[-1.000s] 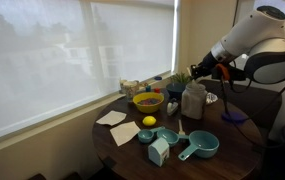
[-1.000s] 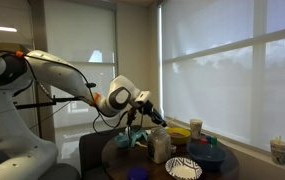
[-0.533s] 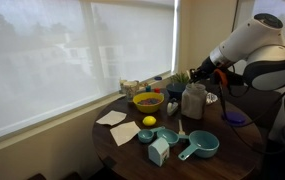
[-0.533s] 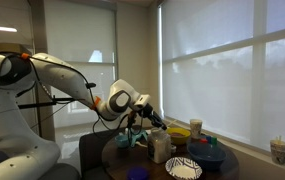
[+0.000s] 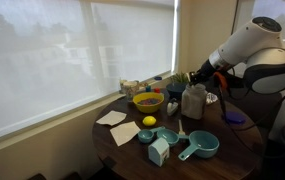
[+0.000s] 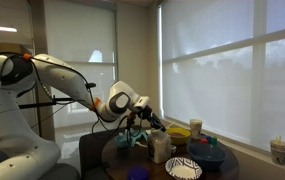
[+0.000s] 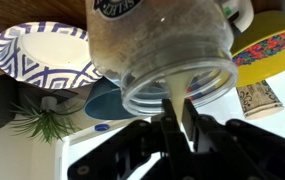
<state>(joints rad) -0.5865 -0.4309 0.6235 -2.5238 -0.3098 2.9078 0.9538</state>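
Note:
A clear plastic jar point(image 7: 162, 50) with a pale grainy filling fills the wrist view, its open mouth turned towards the camera. My gripper point(image 7: 177, 115) is shut on a thin cream-coloured stick point(image 7: 175, 95) that reaches into the jar's mouth. In both exterior views the gripper point(image 5: 196, 76) point(image 6: 152, 121) hangs just above the jar point(image 5: 193, 100) point(image 6: 160, 146), which stands upright on the round dark table point(image 5: 232, 150). Which kind of utensil the stick belongs to cannot be told.
Around the jar stand a yellow bowl point(image 5: 147, 101), a lemon point(image 5: 149, 121), teal measuring cups point(image 5: 200, 146), a pale blue carton point(image 5: 159, 151) and napkins point(image 5: 110, 118). A blue-patterned paper plate point(image 7: 42, 50) point(image 6: 183, 168), a blue bowl point(image 6: 210, 152) and a small plant point(image 7: 42, 120) lie close by. Window blinds are behind.
My gripper has come down a little and moved closer to the jar's mouth, still shut on the stick. The things on the table have not moved.

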